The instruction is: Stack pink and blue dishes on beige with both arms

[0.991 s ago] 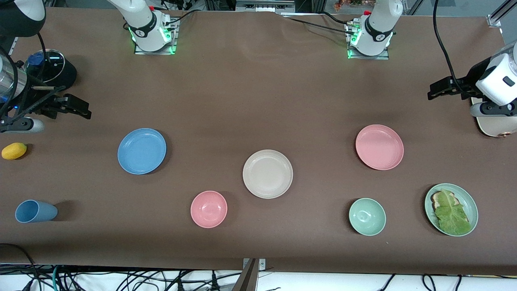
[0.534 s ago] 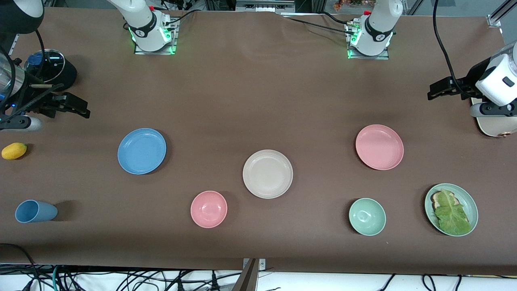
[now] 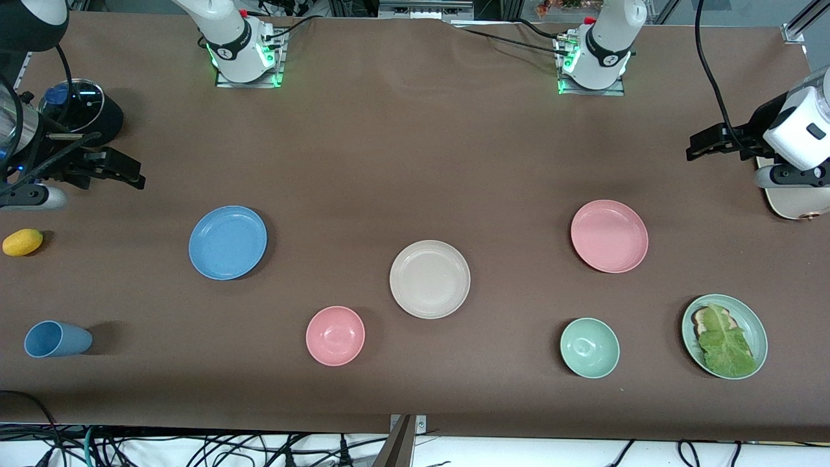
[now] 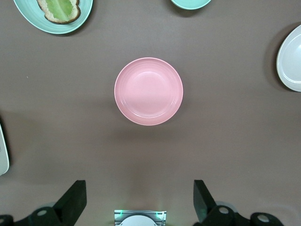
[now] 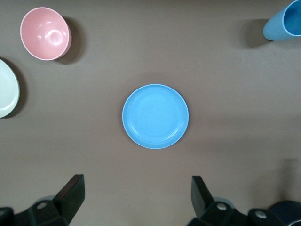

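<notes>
The light blue plate (image 3: 227, 242) lies toward the right arm's end of the table and shows in the middle of the right wrist view (image 5: 155, 116). The pale pink plate (image 3: 609, 235) lies toward the left arm's end, centred in the left wrist view (image 4: 148, 91). Between them, a little nearer the front camera, sits the beige plate (image 3: 430, 279), bare. My right gripper (image 3: 133, 174) hangs high and open (image 5: 137, 188), holding nothing. My left gripper (image 3: 697, 148) also hangs high, open (image 4: 139, 193) and empty.
A pink bowl (image 3: 335, 335), a green bowl (image 3: 589, 347) and a green plate with lettuce (image 3: 724, 336) sit near the front edge. A blue cup (image 3: 57, 338) stands upright, with a yellow fruit (image 3: 23, 242) and a lidded black pot (image 3: 78, 107) at the right arm's end.
The right gripper has barely moved. The left arm and all dishes have stayed put.
</notes>
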You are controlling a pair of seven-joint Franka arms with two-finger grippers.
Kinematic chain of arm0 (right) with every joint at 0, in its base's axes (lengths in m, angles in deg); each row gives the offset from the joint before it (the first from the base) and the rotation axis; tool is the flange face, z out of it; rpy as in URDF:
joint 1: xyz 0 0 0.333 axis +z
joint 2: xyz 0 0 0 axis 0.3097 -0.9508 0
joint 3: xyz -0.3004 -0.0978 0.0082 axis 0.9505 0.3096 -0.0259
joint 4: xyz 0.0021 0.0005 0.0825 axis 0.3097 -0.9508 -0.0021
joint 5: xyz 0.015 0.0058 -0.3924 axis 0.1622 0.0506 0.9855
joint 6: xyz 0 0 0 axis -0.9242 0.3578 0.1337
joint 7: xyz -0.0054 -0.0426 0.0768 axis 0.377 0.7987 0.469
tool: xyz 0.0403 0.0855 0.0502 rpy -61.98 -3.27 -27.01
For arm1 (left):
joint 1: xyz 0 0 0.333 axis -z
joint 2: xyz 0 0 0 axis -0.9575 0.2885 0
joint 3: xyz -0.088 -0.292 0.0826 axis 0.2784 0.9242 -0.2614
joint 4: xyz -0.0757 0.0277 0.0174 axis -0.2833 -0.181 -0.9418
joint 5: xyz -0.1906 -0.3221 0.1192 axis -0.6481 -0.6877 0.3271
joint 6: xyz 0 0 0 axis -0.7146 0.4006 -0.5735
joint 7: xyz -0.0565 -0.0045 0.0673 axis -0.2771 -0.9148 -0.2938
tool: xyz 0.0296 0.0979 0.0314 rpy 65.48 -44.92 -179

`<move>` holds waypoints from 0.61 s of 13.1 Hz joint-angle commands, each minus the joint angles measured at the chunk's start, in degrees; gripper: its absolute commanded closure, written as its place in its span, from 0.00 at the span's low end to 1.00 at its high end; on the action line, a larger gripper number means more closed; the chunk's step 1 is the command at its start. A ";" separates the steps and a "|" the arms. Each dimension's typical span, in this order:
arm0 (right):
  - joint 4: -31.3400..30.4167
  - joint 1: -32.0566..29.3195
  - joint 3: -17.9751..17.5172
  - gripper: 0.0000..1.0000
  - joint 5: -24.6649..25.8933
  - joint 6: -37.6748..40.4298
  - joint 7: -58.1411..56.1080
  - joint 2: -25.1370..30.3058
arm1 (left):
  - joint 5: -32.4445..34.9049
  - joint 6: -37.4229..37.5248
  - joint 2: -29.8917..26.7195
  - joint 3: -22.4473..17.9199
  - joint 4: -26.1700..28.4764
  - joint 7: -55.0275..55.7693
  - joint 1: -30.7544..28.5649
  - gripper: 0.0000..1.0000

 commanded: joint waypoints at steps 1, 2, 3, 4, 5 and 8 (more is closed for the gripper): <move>0.73 -0.11 0.20 0.00 -2.11 0.86 -0.70 0.19 | 1.31 0.26 0.95 0.28 -1.65 -1.46 -0.12 0.00; 0.99 -0.03 0.03 0.00 -1.85 1.03 -0.70 0.19 | 1.31 0.26 0.95 0.28 -1.65 -1.46 -0.12 0.00; 1.08 -0.03 0.02 0.00 -1.76 1.03 -0.70 0.19 | 1.31 0.26 0.95 0.28 -1.65 -1.54 -0.21 0.00; 1.16 -0.11 0.11 0.00 -1.59 0.95 -0.61 0.19 | 1.31 0.26 0.95 0.19 -1.65 -1.54 -0.21 0.00; 1.17 -0.11 0.11 0.00 -1.07 0.94 -0.35 0.27 | 1.31 0.26 0.95 0.19 -1.65 -1.54 -0.21 0.00; 1.17 -0.03 0.11 0.00 2.63 1.47 -0.17 0.45 | 1.31 0.26 0.95 0.19 -1.65 -1.54 -0.21 0.00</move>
